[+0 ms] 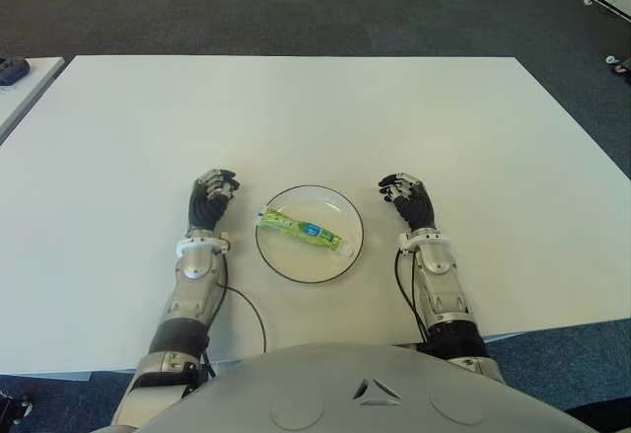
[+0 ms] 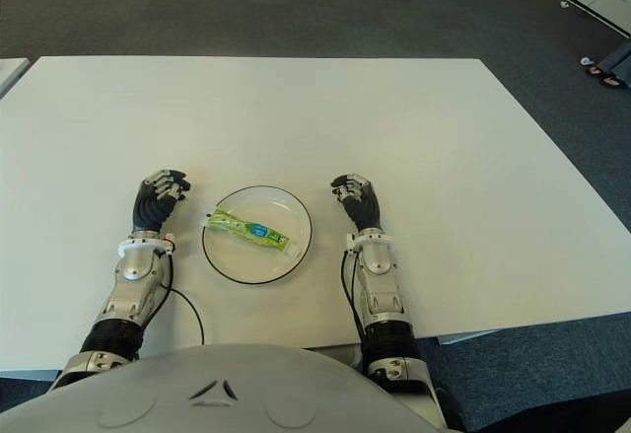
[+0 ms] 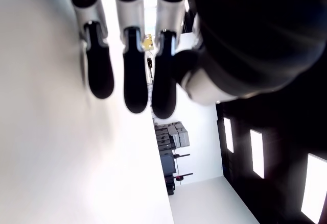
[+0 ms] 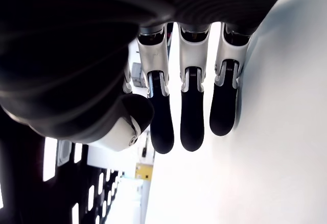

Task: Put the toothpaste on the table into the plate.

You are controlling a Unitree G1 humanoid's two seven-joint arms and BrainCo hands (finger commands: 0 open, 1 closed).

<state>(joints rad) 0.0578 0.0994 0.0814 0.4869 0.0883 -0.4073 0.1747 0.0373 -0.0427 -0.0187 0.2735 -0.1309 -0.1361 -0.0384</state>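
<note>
I see the toothpaste [image 1: 302,229] lying in the plate [image 1: 347,252]; left hand [image 1: 211,199] and right hand [image 1: 406,199] flank it on the table [image 1: 325,117], fingers relaxed, empty.

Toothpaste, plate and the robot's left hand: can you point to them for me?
toothpaste [image 1: 301,229], left eye view, middle of the tube.
plate [image 1: 340,201], left eye view, its rim.
left hand [image 1: 212,196], left eye view, middle of the hand.

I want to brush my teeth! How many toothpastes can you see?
1. The toothpaste lies slantwise in the plate on the white table, between the left hand and right hand, both empty. None seems hidden.
</note>
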